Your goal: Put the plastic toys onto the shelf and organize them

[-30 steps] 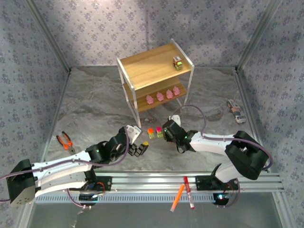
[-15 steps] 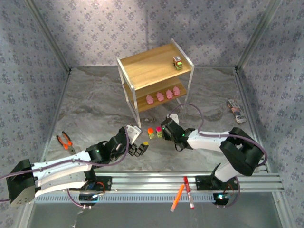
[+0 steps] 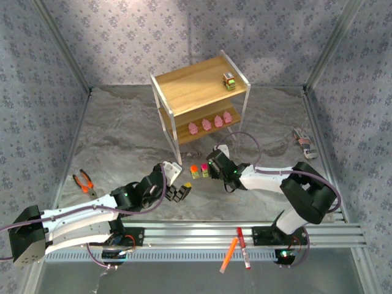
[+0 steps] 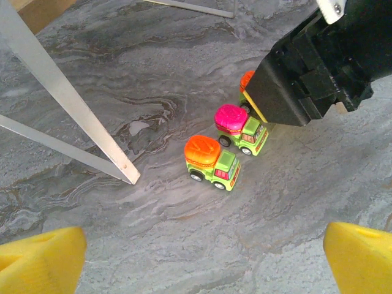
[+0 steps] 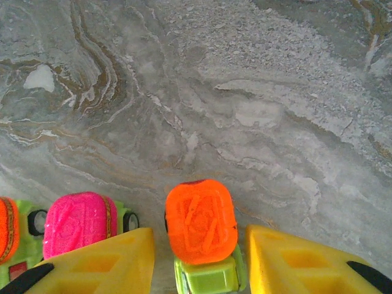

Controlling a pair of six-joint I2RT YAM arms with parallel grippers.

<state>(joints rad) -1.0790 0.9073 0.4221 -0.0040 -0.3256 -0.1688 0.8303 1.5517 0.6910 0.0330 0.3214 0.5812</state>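
Three yellow-green trucks stand on the table in front of the shelf (image 3: 195, 87). My right gripper (image 5: 199, 237) is open and low over the orange-topped truck (image 5: 201, 229), its yellow fingers (image 5: 104, 263) on either side with small gaps. A pink-topped truck (image 5: 79, 223) stands just left of it, and another orange-topped truck (image 4: 211, 162) beyond that. A grey-topped truck (image 3: 229, 81) sits on the top board, and several pink pigs (image 3: 206, 124) line the lower board. My left gripper (image 4: 202, 269) hangs open and empty, short of the trucks.
Orange-handled pliers (image 3: 84, 182) lie at the left. Two marker pens (image 3: 236, 250) rest on the rail at the front. A small grey and orange object (image 3: 302, 143) lies at the right. The shelf's white leg (image 4: 73, 110) stands close to the trucks.
The right arm's elbow has swung in, and its gripper has edged forward over the rightmost truck. The left arm has stayed still.
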